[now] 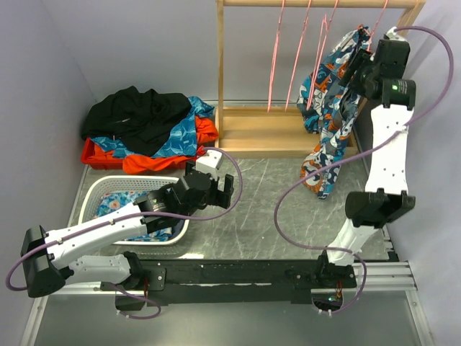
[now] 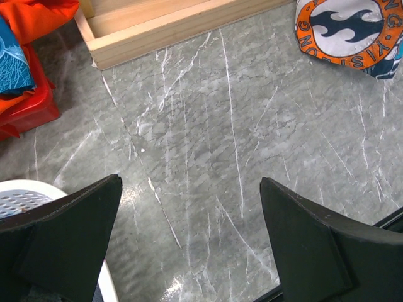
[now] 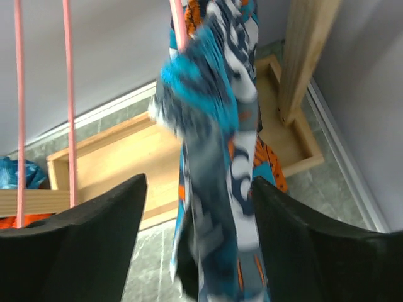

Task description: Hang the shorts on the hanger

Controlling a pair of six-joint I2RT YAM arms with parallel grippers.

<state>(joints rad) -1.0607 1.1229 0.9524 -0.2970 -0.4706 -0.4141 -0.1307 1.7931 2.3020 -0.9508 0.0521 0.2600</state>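
Observation:
The shorts, in a teal, orange, white and navy print, hang from the top of the wooden rack down to the table. In the right wrist view the shorts are blurred and drape from a pink hanger wire. My right gripper is high beside them. Its jaws stand open with the cloth hanging loose between them, against the right finger. My left gripper hovers low over the grey table, open and empty. A corner of the shorts rests on the table.
A wooden rack with a base tray stands at the back, with more pink hangers hanging from its top bar. A pile of black, blue and orange clothes lies at the back left. A white basket sits under my left arm.

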